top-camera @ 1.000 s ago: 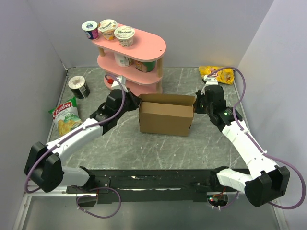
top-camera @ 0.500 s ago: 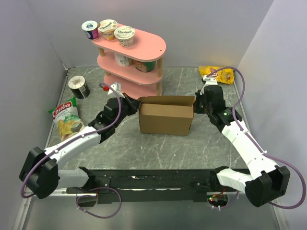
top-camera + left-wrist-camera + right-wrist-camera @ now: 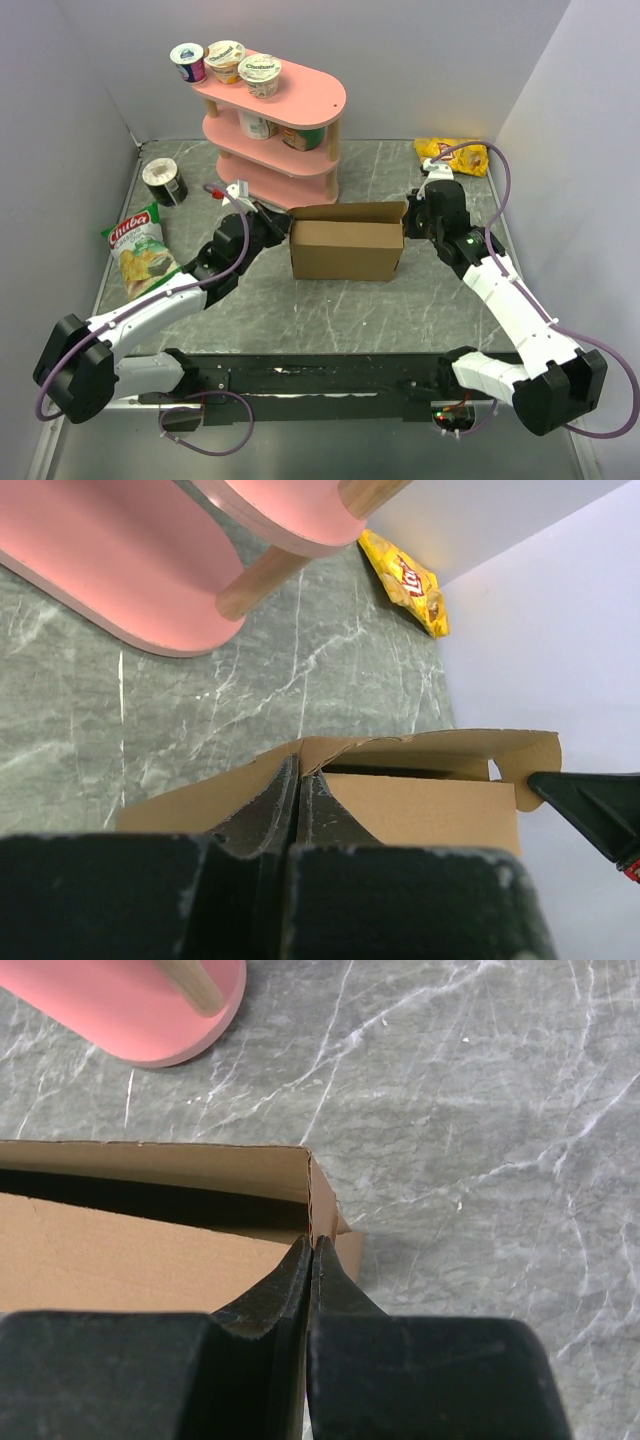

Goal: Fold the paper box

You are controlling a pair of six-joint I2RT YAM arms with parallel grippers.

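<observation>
The paper box (image 3: 345,250) stands in the middle of the table as a brown open-topped box, its back flap upright. My left gripper (image 3: 284,224) is shut on the top of its left end wall. In the left wrist view the pads (image 3: 299,775) meet on the cardboard edge of the box (image 3: 430,810). My right gripper (image 3: 408,222) is shut on the right end wall. In the right wrist view its tips (image 3: 312,1245) pinch the corner edge of the box (image 3: 130,1250). A right finger (image 3: 590,805) shows in the left wrist view.
A pink three-tier shelf (image 3: 275,110) with yogurt cups stands just behind the box, close to the left gripper. A dark can (image 3: 164,182) and a green chips bag (image 3: 135,245) lie at the left. A yellow snack bag (image 3: 455,155) lies at the back right.
My left arm has swung its elbow down and left and turned its wrist, with the gripper staying at the box's left end. The box looks about as high as before. The right arm has barely moved.
</observation>
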